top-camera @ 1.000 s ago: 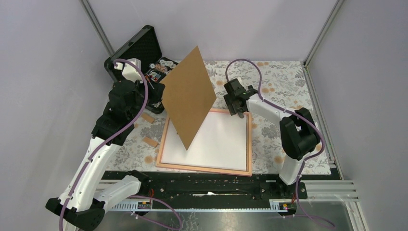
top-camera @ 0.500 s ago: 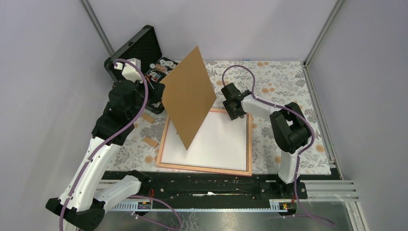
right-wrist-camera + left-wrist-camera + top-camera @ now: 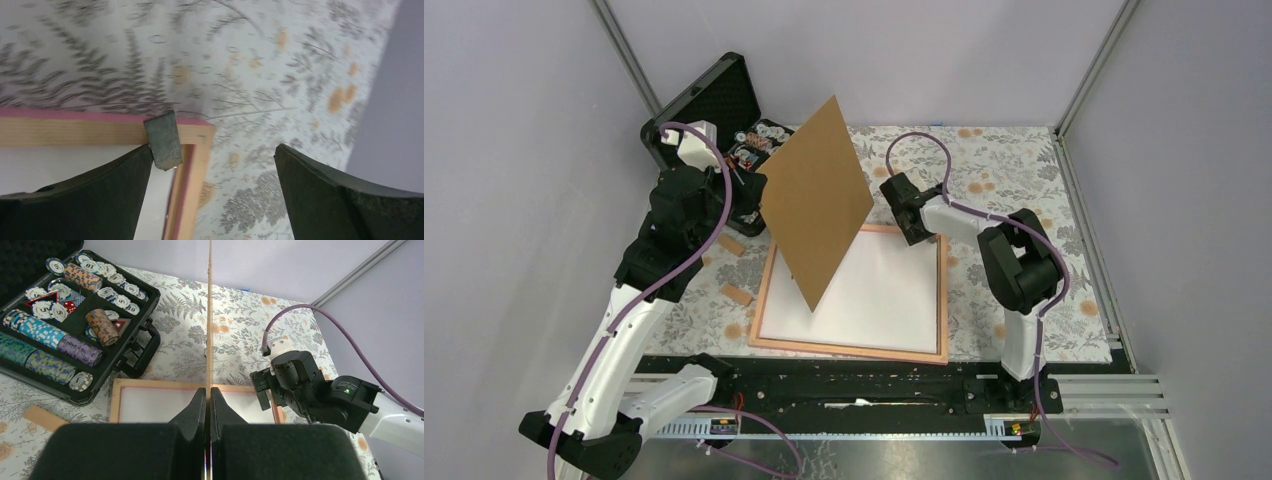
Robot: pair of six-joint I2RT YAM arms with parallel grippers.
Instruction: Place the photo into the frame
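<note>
Left gripper point(image 3: 207, 392) is clamping one edge of the brown backing board point(image 3: 816, 200), holding it upright above the left part of the frame point(image 3: 944, 300). Right gripper point(image 3: 212, 150) is hovering spread wide at the frame's far right corner, next to a dark tab point(image 3: 162, 140). The photo point(image 3: 874, 295) is lying white side up inside the frame, mid-tabletop toward the near edge. Poker chip case point(image 3: 714, 95) is sitting open at the far left corner.

robot lab cell, plain lilac walls point(image 3: 874, 50), aluminium rail point(image 3: 1104, 395), floral tablecloth point(image 3: 1014, 170)
</note>
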